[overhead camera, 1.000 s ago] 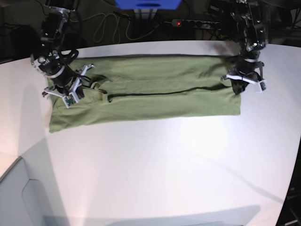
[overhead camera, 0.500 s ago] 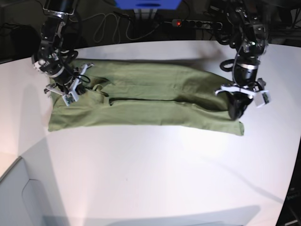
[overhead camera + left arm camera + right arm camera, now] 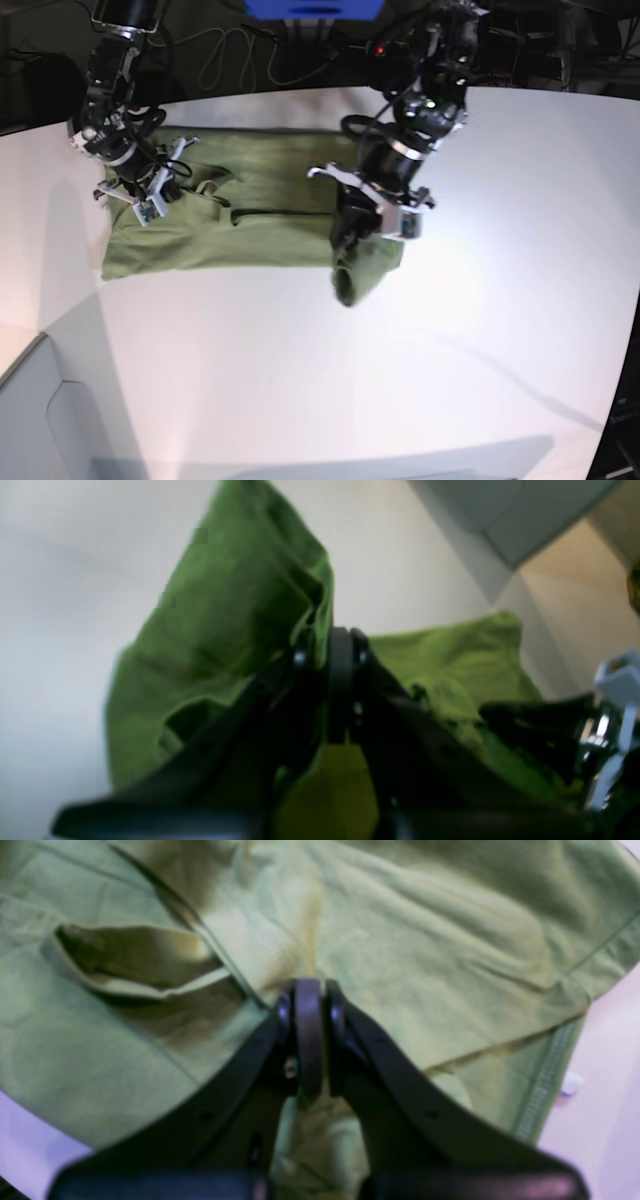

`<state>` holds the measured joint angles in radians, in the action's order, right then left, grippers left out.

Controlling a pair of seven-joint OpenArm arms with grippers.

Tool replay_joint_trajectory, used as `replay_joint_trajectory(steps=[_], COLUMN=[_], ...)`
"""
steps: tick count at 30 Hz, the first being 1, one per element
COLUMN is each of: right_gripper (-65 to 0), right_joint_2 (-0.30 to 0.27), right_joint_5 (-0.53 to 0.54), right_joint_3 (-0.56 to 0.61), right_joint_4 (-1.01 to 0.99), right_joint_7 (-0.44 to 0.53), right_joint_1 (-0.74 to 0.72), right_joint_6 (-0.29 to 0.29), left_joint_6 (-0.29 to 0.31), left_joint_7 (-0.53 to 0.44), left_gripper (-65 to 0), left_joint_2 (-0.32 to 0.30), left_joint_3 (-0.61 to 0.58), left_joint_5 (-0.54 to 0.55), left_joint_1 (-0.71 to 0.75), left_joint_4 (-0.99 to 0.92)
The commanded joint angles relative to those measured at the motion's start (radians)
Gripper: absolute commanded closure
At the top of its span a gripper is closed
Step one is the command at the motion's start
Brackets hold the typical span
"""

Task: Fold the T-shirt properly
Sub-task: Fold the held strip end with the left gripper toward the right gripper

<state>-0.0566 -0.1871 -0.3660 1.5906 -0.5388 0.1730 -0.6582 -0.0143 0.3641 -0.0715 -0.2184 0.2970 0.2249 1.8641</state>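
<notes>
The olive-green T-shirt point(image 3: 260, 215) lies on the white table point(image 3: 470, 340), its left part flat. My left gripper point(image 3: 350, 228) is shut on the shirt's right end and holds it lifted over the shirt's middle, with a fold of cloth hanging below it point(image 3: 358, 272). The left wrist view shows the jaws closed on the green cloth point(image 3: 225, 605) at the left gripper point(image 3: 340, 647). My right gripper point(image 3: 150, 196) rests at the shirt's left end near the collar. In the right wrist view it point(image 3: 307, 995) is shut on the cloth point(image 3: 425, 965) beside the collar opening point(image 3: 135, 960).
A power strip point(image 3: 400, 47), cables point(image 3: 230, 50) and a blue object point(image 3: 315, 10) sit behind the table's far edge. A grey panel point(image 3: 40, 420) is at the lower left corner.
My left arm has carried the shirt's right end up and leftward, from the far right to over the middle. The right gripper has stayed in place at the left end.
</notes>
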Motion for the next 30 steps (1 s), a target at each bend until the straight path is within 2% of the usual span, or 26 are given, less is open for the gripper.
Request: replay_joint_trajectory(steps=[1, 10, 15, 23, 30], right_gripper=[0.0, 0.0, 0.0, 0.0, 0.0], right_joint_2=[-0.009, -0.009, -0.009, -0.009, -0.009], right_joint_5=[0.002, 0.001, 0.001, 0.001, 0.001], right_joint_3=[-0.001, 0.0, 0.0, 0.0, 0.0], right_joint_4=[0.014, 0.014, 0.014, 0.014, 0.014], right_joint_7=[0.009, 0.007, 0.007, 0.006, 0.006], right_joint_1=[-0.005, -0.005, -0.003, -0.003, -0.003], right_joint_6=[-0.019, -0.019, -0.019, -0.019, -0.019], left_joint_6=[0.006, 0.006, 0.006, 0.006, 0.009], left_joint_7=[-0.026, -0.029, -0.029, -0.027, -0.023], left_gripper=[0.0, 0.0, 0.0, 0.0, 0.0], left_joint_2=[0.014, 0.039, 0.078, 0.131, 0.134], left_joint_3=[-0.02, -0.203, -0.214, -0.215, -0.215], left_joint_5=[-0.003, -0.035, -0.034, -0.035, -0.034], left_joint_1=[-0.017, -0.115, -0.163, -0.178, -0.178], left_joint_4=[-0.002, -0.186, -0.281, -0.295, -0.297])
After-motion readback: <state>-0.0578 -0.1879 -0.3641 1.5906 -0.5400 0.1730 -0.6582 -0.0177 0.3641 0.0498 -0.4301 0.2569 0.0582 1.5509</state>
